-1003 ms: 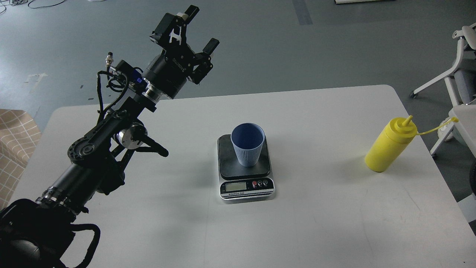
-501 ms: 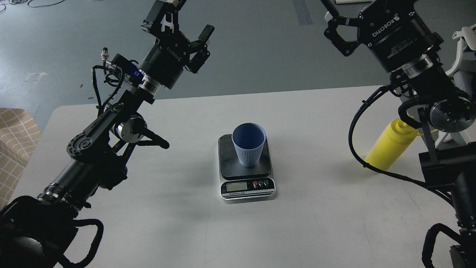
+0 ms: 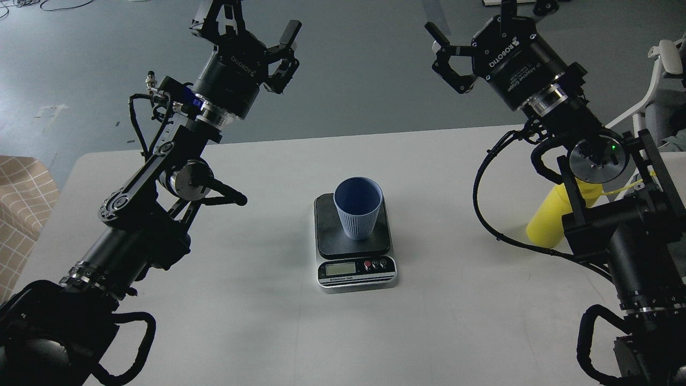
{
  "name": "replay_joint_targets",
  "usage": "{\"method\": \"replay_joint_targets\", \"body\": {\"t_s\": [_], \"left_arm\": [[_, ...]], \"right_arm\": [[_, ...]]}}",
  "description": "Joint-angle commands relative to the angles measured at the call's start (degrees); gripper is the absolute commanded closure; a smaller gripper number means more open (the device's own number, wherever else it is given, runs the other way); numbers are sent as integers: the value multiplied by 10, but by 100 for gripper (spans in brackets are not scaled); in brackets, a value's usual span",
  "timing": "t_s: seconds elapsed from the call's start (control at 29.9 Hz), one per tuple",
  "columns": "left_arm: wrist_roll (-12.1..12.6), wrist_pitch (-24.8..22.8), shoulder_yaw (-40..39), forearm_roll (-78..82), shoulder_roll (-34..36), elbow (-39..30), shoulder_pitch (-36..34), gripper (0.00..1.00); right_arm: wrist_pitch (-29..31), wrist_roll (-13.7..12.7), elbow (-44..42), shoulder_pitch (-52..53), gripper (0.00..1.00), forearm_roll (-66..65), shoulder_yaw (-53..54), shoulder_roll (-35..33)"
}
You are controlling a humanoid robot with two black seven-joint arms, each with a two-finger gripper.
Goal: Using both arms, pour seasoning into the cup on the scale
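Observation:
The dusty-blue ribbed cup (image 3: 358,208) stands upright on the dark platform of the scale (image 3: 328,238), mid-table, with the LCD and buttons facing me. The yellow seasoning bottle (image 3: 545,221) stands at the table's right edge; my right arm hides part of it, and its nozzle is covered. My left gripper (image 3: 252,19) is held high over the far left of the table, fingers spread, empty. My right gripper (image 3: 471,24) is high over the far right, fingers spread, empty. Both are well above and apart from the cup and bottle.
The white table (image 3: 455,177) carries only the scale, cup and bottle. A white chair frame (image 3: 662,80) stands off the right edge. A tan checked cloth (image 3: 21,195) lies off the left edge. Grey floor lies beyond.
My right arm has come into view from the right, and its gripper has moved left, covering part of the bottle. My left gripper has risen and shifted slightly left. Cup and scale have not moved.

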Motion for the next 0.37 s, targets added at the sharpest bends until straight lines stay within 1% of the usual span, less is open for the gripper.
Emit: {"method": "replay_joint_targets", "body": {"t_s": [0.0, 0.1, 0.23, 0.33], "left_arm": [[0, 1, 0, -2, -19, 20, -4, 2], [0, 0, 1, -1, -42, 49, -21, 2], [0, 0, 2, -1, -42, 52, -22, 2], [0, 0, 2, -1, -40, 52, -23, 2]], "right_arm": [[0, 1, -39, 14, 1, -38, -17, 0], [0, 1, -35, 15, 1, -46, -19, 0], [0, 1, -29, 10, 1, -42, -14, 0], [0, 2, -3, 0, 1, -41, 6, 0]]}}
